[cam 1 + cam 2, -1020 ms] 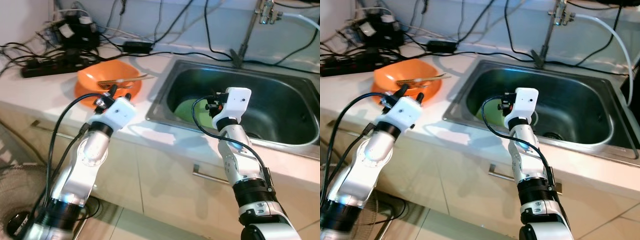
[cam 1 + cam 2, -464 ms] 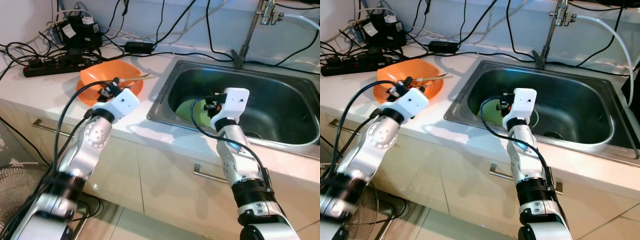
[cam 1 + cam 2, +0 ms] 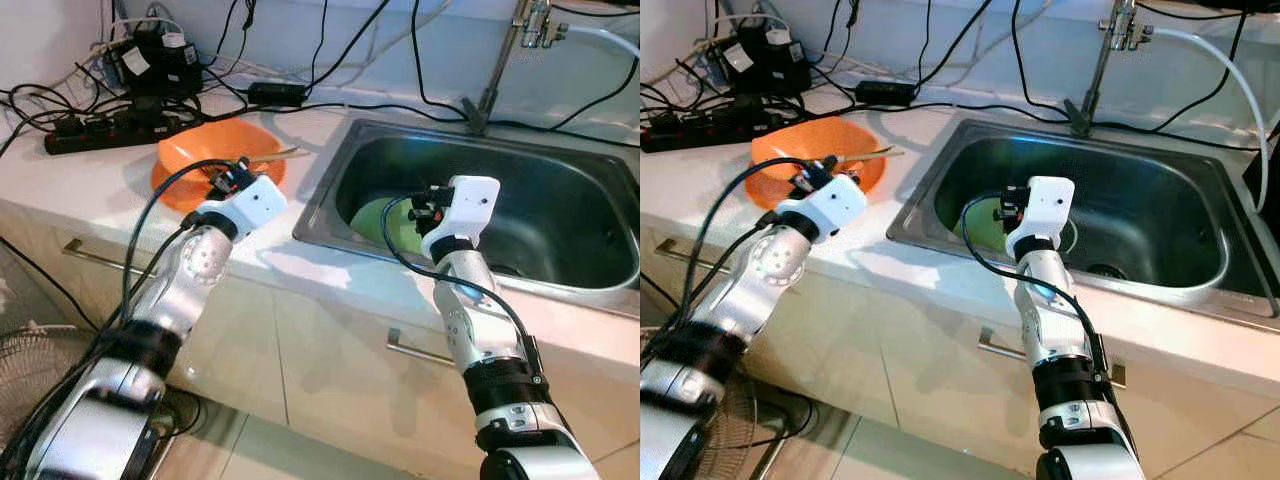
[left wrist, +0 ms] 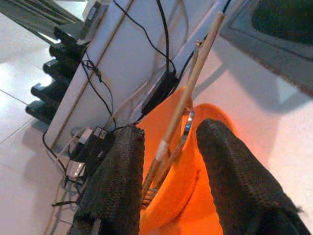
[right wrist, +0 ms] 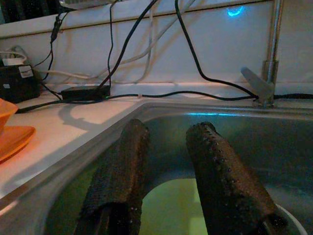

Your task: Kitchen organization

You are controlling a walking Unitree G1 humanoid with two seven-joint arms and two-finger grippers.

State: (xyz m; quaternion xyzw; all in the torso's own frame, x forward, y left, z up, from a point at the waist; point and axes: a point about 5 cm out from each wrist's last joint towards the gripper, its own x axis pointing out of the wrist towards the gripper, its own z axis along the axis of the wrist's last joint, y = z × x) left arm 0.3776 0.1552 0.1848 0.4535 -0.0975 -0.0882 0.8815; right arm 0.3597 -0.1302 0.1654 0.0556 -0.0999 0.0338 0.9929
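Observation:
An orange bowl (image 3: 185,160) stands on the white counter, holding wooden chopsticks (image 4: 195,68) and a metal utensil (image 4: 185,128). My left gripper (image 3: 228,178) hovers at the bowl's near rim, open, with the chopsticks lined up in the gap of my left gripper (image 4: 168,132) and nothing held. A green plate (image 3: 380,218) lies in the steel sink (image 3: 560,290). My right gripper (image 3: 425,202) hangs over the sink's front left part, above the plate, open and empty. In the right wrist view my right gripper (image 5: 168,128) points at the sink's back wall.
A faucet (image 3: 495,70) rises behind the sink, with a white hose (image 3: 1230,70) at the right. A black power strip (image 3: 100,125), adapters and several cables clutter the counter's back left. Cabinet fronts with a handle (image 3: 420,350) are below; a fan (image 3: 20,370) stands on the floor.
My left arm has swung inward and its gripper has edged right along the bowl's near rim. The camera shifted slightly. The right arm has stayed put.

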